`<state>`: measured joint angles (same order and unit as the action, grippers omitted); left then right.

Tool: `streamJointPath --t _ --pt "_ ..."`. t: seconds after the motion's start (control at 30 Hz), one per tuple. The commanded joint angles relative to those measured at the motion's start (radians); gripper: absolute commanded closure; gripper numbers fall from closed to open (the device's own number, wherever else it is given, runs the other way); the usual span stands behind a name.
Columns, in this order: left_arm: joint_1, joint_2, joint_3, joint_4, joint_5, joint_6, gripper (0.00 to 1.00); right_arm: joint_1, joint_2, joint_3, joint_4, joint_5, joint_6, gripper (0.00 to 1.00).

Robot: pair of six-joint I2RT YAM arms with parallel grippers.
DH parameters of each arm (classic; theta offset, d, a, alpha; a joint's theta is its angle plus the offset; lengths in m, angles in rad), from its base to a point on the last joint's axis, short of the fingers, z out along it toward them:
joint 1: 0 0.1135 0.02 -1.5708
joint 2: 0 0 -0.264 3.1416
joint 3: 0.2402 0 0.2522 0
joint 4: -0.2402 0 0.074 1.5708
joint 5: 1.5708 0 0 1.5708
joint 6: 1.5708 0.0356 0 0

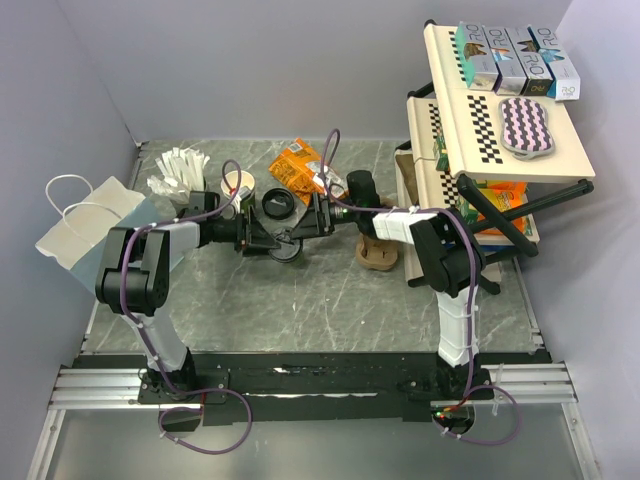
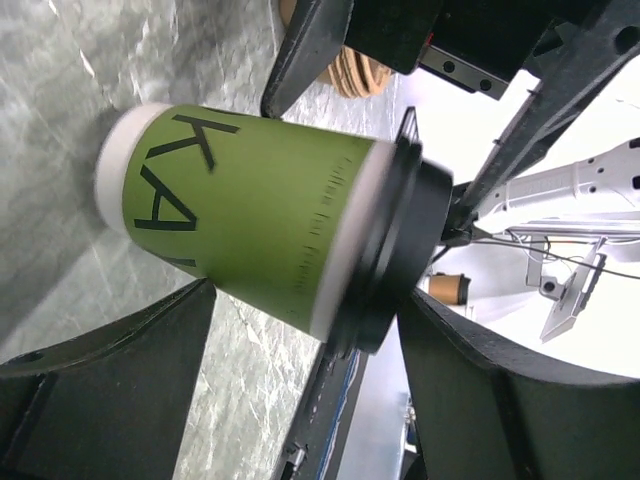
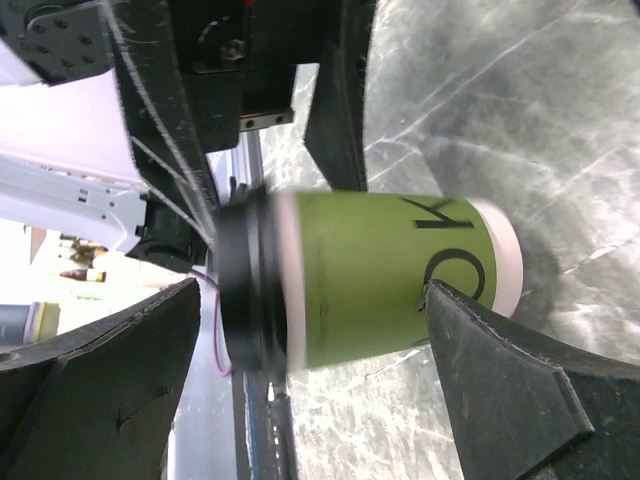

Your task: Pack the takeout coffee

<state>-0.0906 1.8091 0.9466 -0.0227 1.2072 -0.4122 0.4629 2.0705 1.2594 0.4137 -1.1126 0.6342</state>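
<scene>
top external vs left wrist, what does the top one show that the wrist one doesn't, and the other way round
Only top external: the paper bag at the left, the lidless cup, the cup of white sticks, the orange packet and the rack of boxes on the right.
Only left wrist: the black lettering on the green side of the takeout coffee.
Both: that coffee with its black lid, held between the grippers above the marbled table.
</scene>
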Motion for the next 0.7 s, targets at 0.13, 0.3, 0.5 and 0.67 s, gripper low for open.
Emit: streamJointPath --t 0.13,0.3,0.5,0.67 --pt "-0.008 0.030 0.058 0.034 0.029 -0.060 0.22 -0.007 0.028 0.057 -0.173 0.056 -0.073 0.04" --pt "-0.008 0.045 0.058 0.046 0.012 -0.073 0.22 -0.009 0.039 0.061 -0.225 0.083 -0.093 0.05" --pt "-0.008 0.071 0.089 -0.022 -0.006 -0.033 0.24 -0.009 0.043 0.089 -0.305 0.140 -0.096 0.10" --pt "-0.008 0.070 0.074 0.004 0.011 -0.091 0.24 -0.012 0.008 0.081 -0.368 0.189 -0.036 0.12"
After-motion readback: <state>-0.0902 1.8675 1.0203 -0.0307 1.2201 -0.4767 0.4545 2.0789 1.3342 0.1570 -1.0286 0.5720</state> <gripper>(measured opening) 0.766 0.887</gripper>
